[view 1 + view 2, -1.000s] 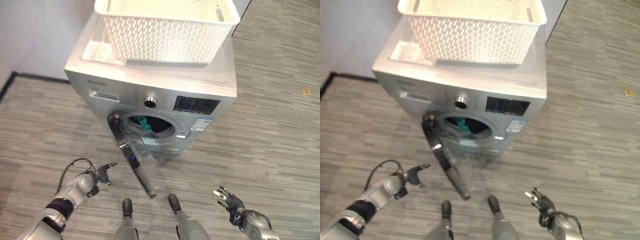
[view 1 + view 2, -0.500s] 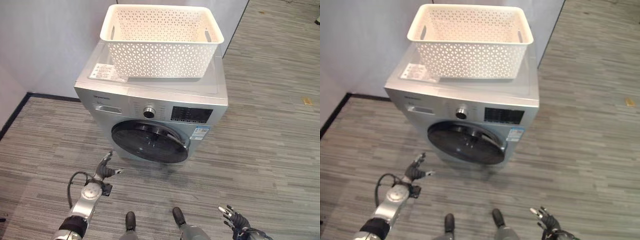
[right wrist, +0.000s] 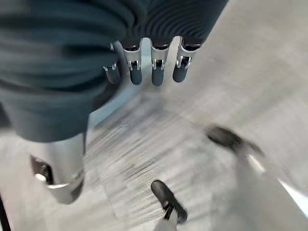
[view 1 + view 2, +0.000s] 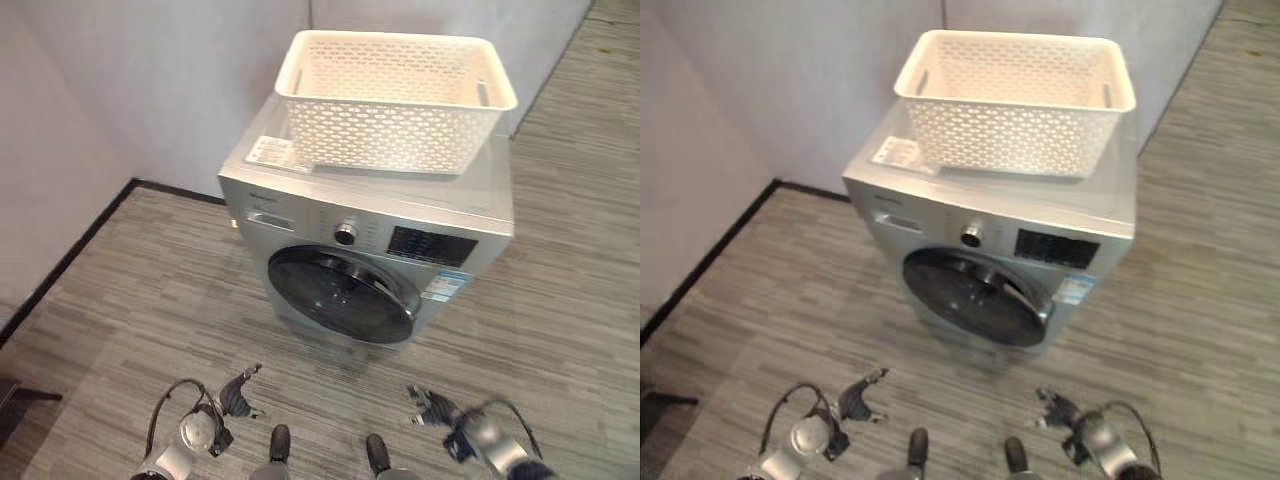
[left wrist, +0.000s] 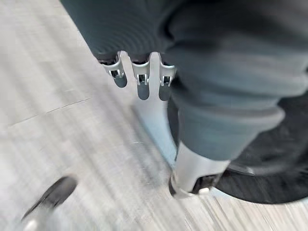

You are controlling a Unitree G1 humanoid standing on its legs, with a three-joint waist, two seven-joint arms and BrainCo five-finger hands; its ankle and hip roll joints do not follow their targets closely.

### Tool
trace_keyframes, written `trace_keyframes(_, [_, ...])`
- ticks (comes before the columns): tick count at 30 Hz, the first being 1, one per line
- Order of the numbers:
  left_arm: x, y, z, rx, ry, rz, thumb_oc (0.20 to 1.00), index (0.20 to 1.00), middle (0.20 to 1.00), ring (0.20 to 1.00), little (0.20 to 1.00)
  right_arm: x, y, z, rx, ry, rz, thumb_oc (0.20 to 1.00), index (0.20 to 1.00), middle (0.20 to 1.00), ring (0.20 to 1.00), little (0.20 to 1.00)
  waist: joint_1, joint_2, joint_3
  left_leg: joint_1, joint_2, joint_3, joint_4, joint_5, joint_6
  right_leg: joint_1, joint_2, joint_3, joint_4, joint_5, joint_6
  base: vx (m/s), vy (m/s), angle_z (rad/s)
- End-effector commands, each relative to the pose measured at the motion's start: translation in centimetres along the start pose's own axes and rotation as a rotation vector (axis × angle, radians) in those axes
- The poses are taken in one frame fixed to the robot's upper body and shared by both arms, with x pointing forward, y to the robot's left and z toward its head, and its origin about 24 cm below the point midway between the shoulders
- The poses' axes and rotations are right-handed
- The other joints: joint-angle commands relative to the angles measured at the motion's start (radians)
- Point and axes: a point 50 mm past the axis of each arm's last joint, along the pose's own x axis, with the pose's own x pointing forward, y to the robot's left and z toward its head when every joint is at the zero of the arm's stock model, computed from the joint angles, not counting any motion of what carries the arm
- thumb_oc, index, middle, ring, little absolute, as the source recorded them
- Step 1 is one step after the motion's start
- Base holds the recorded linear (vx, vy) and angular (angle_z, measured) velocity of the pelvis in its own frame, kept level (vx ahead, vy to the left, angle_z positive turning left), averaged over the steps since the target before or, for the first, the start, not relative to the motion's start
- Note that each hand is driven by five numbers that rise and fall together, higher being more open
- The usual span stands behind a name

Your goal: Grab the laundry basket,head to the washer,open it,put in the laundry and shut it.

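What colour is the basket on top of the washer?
Cream white, with a lattice of little holes; the basket shows best in the left eye view.

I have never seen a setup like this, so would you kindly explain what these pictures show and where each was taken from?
These come from a humanoid robot on two legs. Two pictures are from a stereo camera on its head, looking down. They show a silver washing machine with its round dark door shut, and a white laundry basket standing on top of it. The other two come from cameras on the wrists, looking along each hand at the grey floor. The left hand and the right hand hang low in front of the washer with relaxed fingers, holding nothing.
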Motion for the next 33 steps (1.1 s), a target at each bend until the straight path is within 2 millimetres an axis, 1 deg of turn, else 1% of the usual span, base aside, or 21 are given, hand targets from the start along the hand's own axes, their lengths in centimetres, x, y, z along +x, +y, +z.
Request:
trace_keyframes(1, [-0.1,1.4,1.1,0.004,-0.070,0.019,1.000,1.000,1.000,1.000,1.000,0.9,-2.8,3.8,-0.028,-0.050,-0.122,1.000,1.000,1.000,1.000,1.000,0.092,-0.029,0.052,-0.070,-0.043,-0.048,0.036,-0.063,0.043,-0.002,-0.082,-0.070,0.030,-0.085,0.048,-0.13,-0.021,0.51])
trace_keyframes(2, [-0.4,1.4,1.2,-0.020,-0.085,0.016,1.000,1.000,1.000,1.000,1.000,1.1,-3.9,5.1,-0.042,-0.046,-0.162,1.000,1.000,1.000,1.000,1.000,0.123,-0.021,0.064,-0.088,-0.050,-0.061,0.039,-0.057,0.042,-0.007,-0.082,-0.080,0.028,-0.082,0.048,-0.10,-0.002,0.48])
trace_keyframes(4, [-0.6,1.7,1.5,-0.049,-0.105,0.015,1.000,1.000,1.000,1.000,1.000,1.0,-6.3,6.8,-0.044,-0.039,-0.243,1.000,1.000,1.000,1.000,1.000,0.162,-0.007,0.087,-0.117,-0.063,-0.082,0.044,-0.046,0.039,-0.017,-0.080,-0.096,0.027,-0.079,0.048,-0.15,-0.009,0.45])
trace_keyframes(5, [-0.6,2.1,2.3,-0.058,-0.139,0.020,1.000,1.000,1.000,1.000,1.000,0.2,-9.3,7.6,-0.022,-0.022,-0.349,1.000,1.000,1.000,1.000,1.000,0.199,0.009,0.110,-0.146,-0.074,-0.108,0.044,-0.030,0.032,-0.029,-0.078,-0.115,0.024,-0.076,0.046,-0.14,-0.020,0.38])
trace_keyframes(7, [-0.7,2.4,3.0,-0.073,-0.174,0.031,1.000,1.000,1.000,1.000,1.000,-1.1,-12.6,7.3,0.038,0.013,-0.456,1.000,1.000,1.000,1.000,1.000,0.226,0.025,0.126,-0.168,-0.083,-0.128,0.035,-0.014,0.028,-0.038,-0.077,-0.135,0.017,-0.074,0.044,-0.07,-0.012,0.57])
trace_keyframes(8, [-0.7,2.4,3.0,-0.073,-0.175,0.031,1.000,1.000,1.000,1.000,1.000,-1.1,-12.7,7.3,0.039,0.013,-0.457,1.000,1.000,1.000,1.000,1.000,0.225,0.026,0.126,-0.168,-0.083,-0.130,0.035,-0.014,0.028,-0.038,-0.077,-0.136,0.017,-0.074,0.044,-0.03,-0.002,0.71])
trace_keyframes(9, [-0.8,2.6,3.3,-0.086,-0.188,0.039,1.000,1.000,1.000,1.000,1.000,-2.2,-14.8,6.7,0.124,0.028,-0.540,1.000,1.000,1.000,1.000,1.000,0.238,0.036,0.135,-0.182,-0.088,-0.138,0.031,-0.002,0.024,-0.044,-0.077,-0.144,0.013,-0.072,0.043,-0.04,0.004,0.46])
trace_keyframes(10, [-0.8,2.9,4.0,-0.104,-0.217,0.048,1.000,1.000,1.000,1.000,1.000,-4.4,-18.0,5.0,0.265,0.059,-0.660,1.000,1.000,1.000,1.000,1.000,0.250,0.051,0.141,-0.201,-0.096,-0.149,0.022,0.008,0.022,-0.059,-0.078,-0.150,0.009,-0.070,0.042,-0.03,0.010,0.35])
trace_keyframes(11, [-0.9,3.0,4.1,-0.122,-0.226,0.055,1.000,1.000,1.000,1.000,1.000,-5.5,-19.3,3.9,0.338,0.078,-0.717,1.000,1.000,1.000,1.000,1.000,0.255,0.057,0.142,-0.208,-0.100,-0.154,0.018,0.012,0.021,-0.066,-0.078,-0.149,0.009,-0.071,0.041,-0.01,0.011,0.21])
trace_keyframes(12, [-0.9,3.0,4.1,-0.122,-0.226,0.055,1.000,1.000,1.000,1.000,1.000,-5.5,-19.3,3.9,0.338,0.078,-0.717,1.000,1.000,1.000,1.000,1.000,0.255,0.057,0.142,-0.208,-0.100,-0.154,0.018,0.012,0.021,-0.067,-0.078,-0.149,0.009,-0.071,0.041,0.02,0.023,0.22])
trace_keyframes(14, [-1.0,3.3,4.3,-0.153,-0.237,0.073,1.000,1.000,1.000,1.000,1.000,-8.4,-22.2,1.7,0.487,0.100,-0.858,1.000,1.000,1.000,1.000,1.000,0.257,0.071,0.145,-0.220,-0.109,-0.157,0.012,0.018,0.021,-0.078,-0.081,-0.145,0.009,-0.072,0.042,0.02,0.040,0.11])
trace_keyframes(17, [-1.1,3.7,4.4,-0.191,-0.241,0.095,1.000,1.000,1.000,1.000,1.000,-13.2,-25.5,-1.3,0.601,0.161,-1.038,1.000,1.000,1.000,1.000,1.000,0.262,0.091,0.148,-0.242,-0.123,-0.167,0.006,0.030,0.023,-0.107,-0.088,-0.134,0.009,-0.070,0.045,0.00,0.044,0.04])
trace_keyframes(19, [-1.0,3.8,4.5,-0.246,-0.244,0.110,1.000,1.000,1.000,1.000,1.000,-15.9,-26.9,-2.8,0.712,0.155,-1.122,1.000,1.000,1.000,1.000,1.000,0.255,0.095,0.146,-0.264,-0.135,-0.167,0.006,0.033,0.020,-0.130,-0.096,-0.131,0.009,-0.065,0.048,-0.01,0.020,0.02])
trace_keyframes(21, [-1.0,4.1,4.7,-0.271,-0.256,0.124,1.000,1.000,1.000,1.000,1.000,-18.2,-28.0,-3.7,0.787,0.134,-1.196,1.000,1.000,1.000,1.000,1.000,0.246,0.094,0.145,-0.278,-0.139,-0.165,0.006,0.037,0.019,-0.150,-0.099,-0.123,0.009,-0.061,0.050,0.00,0.031,0.03])
trace_keyframes(23, [-0.8,4.3,4.7,-0.284,-0.256,0.142,1.000,1.000,1.000,1.000,1.000,-19.2,-28.6,-3.8,0.830,0.093,-1.235,1.000,1.000,1.000,1.000,1.000,0.228,0.086,0.148,-0.284,-0.139,-0.161,0.006,0.037,0.018,-0.165,-0.097,-0.109,0.009,-0.058,0.053,0.00,0.000,0.00])
trace_keyframes(25, [-0.5,4.5,5.3,-0.300,-0.279,0.158,1.000,1.000,1.000,1.000,1.000,-18.8,-28.5,-3.6,0.824,0.067,-1.220,1.000,1.000,1.000,1.000,1.000,0.218,0.076,0.151,-0.287,-0.135,-0.152,0.006,0.037,0.017,-0.177,-0.093,-0.096,0.009,-0.058,0.054,0.00,-0.008,-0.15])
trace_keyframes(27, [-0.5,4.9,5.8,-0.333,-0.315,0.197,1.000,1.000,1.000,1.000,1.000,-17.3,-27.7,-3.5,0.761,0.076,-1.165,1.000,1.000,1.000,1.000,1.000,0.210,0.060,0.150,-0.283,-0.127,-0.139,0.006,0.035,0.016,-0.176,-0.088,-0.090,0.009,-0.058,0.053,0.01,-0.049,-0.27])
trace_keyframes(28, [-0.5,5.0,5.7,-0.378,-0.323,0.219,1.000,1.000,1.000,1.000,1.000,-16.0,-26.8,-3.4,0.728,0.087,-1.127,1.000,1.000,1.000,1.000,1.000,0.203,0.052,0.150,-0.277,-0.124,-0.135,0.006,0.033,0.015,-0.172,-0.085,-0.087,0.009,-0.058,0.051,0.01,-0.058,-0.22])
trace_keyframes(29, [-0.6,5.1,5.3,-0.420,-0.316,0.247,1.000,1.000,1.000,1.000,1.000,-14.3,-25.7,-3.1,0.686,0.090,-1.085,1.000,1.000,1.000,1.000,1.000,0.195,0.041,0.151,-0.267,-0.119,-0.131,0.006,0.030,0.015,-0.165,-0.081,-0.083,0.009,-0.059,0.050,0.01,-0.055,-0.17])
trace_keyframes(31, [-0.5,5.0,4.2,-0.492,-0.280,0.300,1.000,1.000,1.000,1.000,1.000,-10.9,-22.4,-3.6,0.622,0.131,-0.985,1.000,1.000,1.000,1.000,1.000,0.182,0.024,0.143,-0.245,-0.110,-0.124,0.006,0.022,0.018,-0.149,-0.074,-0.079,0.009,-0.062,0.048,0.03,-0.066,-0.19])
trace_keyframes(33, [-0.8,5.2,2.0,-0.572,-0.196,0.420,1.000,1.000,1.000,1.000,1.000,-7.2,-16.8,-5.3,0.592,0.201,-0.844,1.000,1.000,1.000,1.000,1.000,0.174,0.001,0.135,-0.209,-0.102,-0.118,0.006,0.007,0.022,-0.116,-0.072,-0.084,0.009,-0.069,0.045,0.05,-0.114,-0.14])
